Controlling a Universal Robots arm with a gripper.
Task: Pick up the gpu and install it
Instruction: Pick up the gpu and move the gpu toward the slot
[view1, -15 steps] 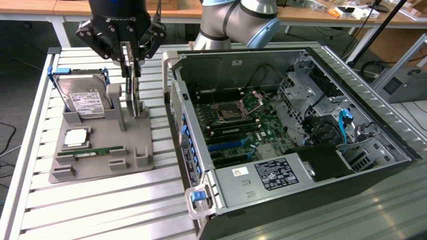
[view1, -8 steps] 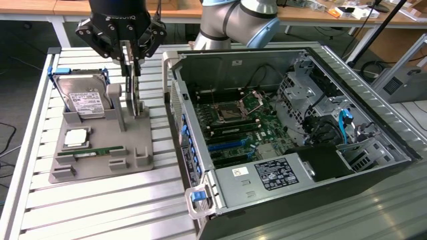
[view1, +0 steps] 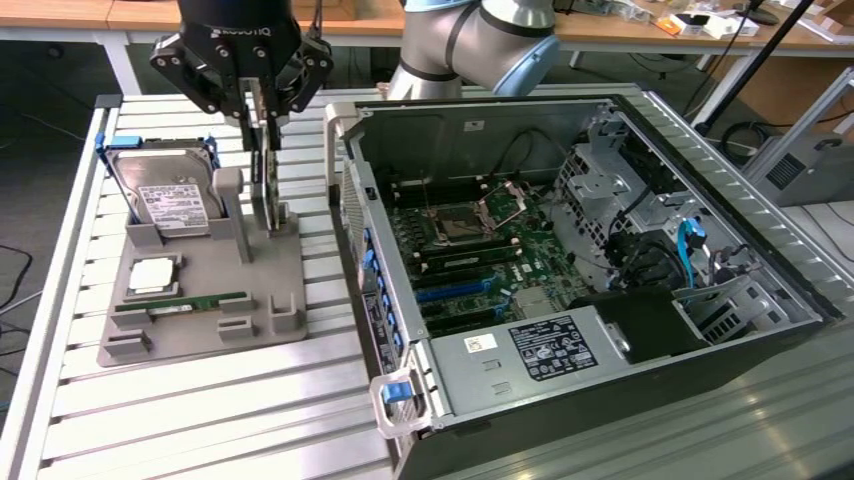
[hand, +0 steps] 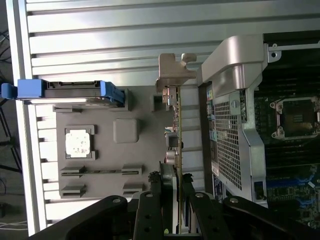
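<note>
Nearest me on the slatted table sits one grey tray. It carries one RAM stick standing on its long edge in its slot. Behind that is one CPU, then one hard drive leaning in a blue caddy.

At the tray's far corner, on the exterior view's right, the one gpu stands upright on its long edge (thin as a blade from here). It is just beside the one open case. I cannot tell whether its lower edge touches the tray.

The gripper comes down from above with its two fingers pinched narrow on the card's top edge, one on each face. Beyond it rises the single arm.
</note>
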